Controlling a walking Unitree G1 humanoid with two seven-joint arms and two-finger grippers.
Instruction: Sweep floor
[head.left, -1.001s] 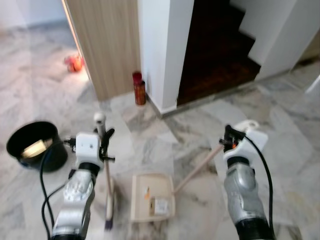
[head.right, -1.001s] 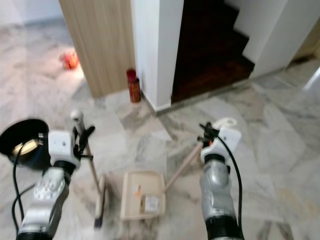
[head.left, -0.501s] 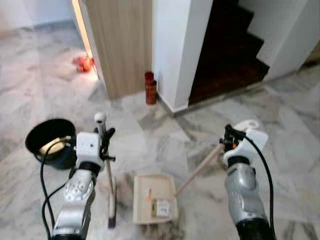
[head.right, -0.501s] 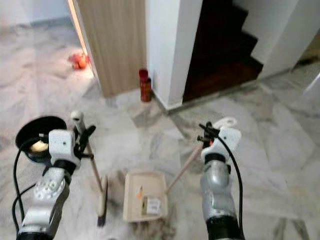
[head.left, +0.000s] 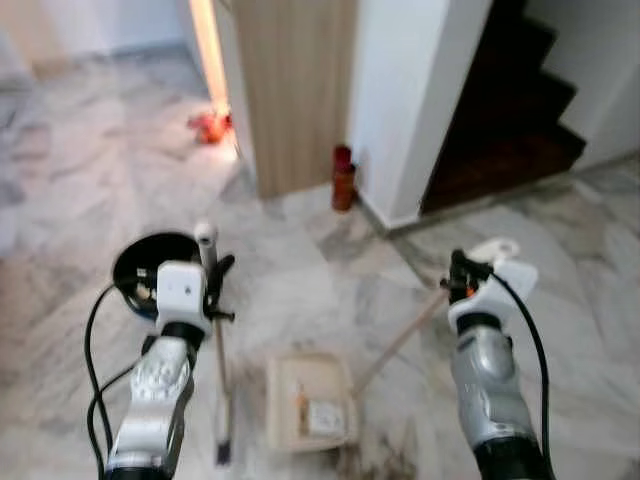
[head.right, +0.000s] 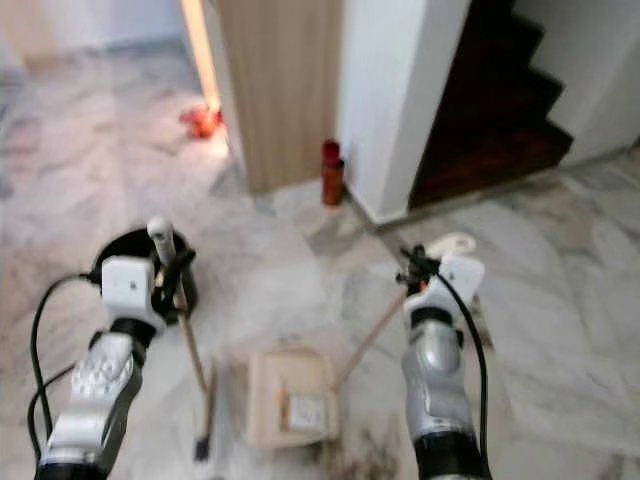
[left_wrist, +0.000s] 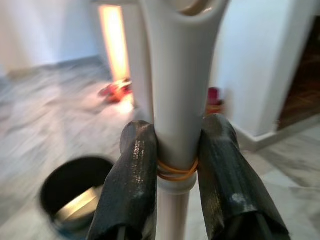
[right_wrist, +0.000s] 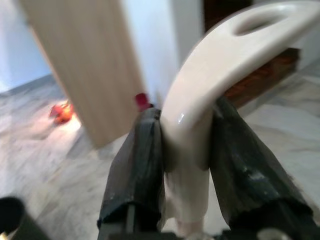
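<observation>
My left gripper (head.left: 212, 275) is shut on the white handle of a broom (head.left: 218, 370), which stands nearly upright with its brush head on the marble floor. In the left wrist view both fingers (left_wrist: 131, 170) clamp the handle (left_wrist: 175, 100) at an orange rubber band. My right gripper (head.left: 458, 275) is shut on the looped white grip (right_wrist: 220, 65) of a long-handled cream dustpan (head.left: 285, 385). The pan lies flat on the floor between my arms and holds a small box (head.left: 322, 418) and an orange scrap (head.left: 296, 400).
A black bin (head.left: 150, 275) stands on the floor just behind my left wrist. Ahead are a wooden panel (head.left: 290, 80), a white pillar (head.left: 410, 90) with a red bottle (head.left: 343, 180) at its foot, and dark stairs (head.left: 510, 110). An orange object (head.left: 208, 125) lies far left.
The whole view has shifted right, so the camera has turned left; the bin now sits closer to my left arm. Both grippers keep their holds.
</observation>
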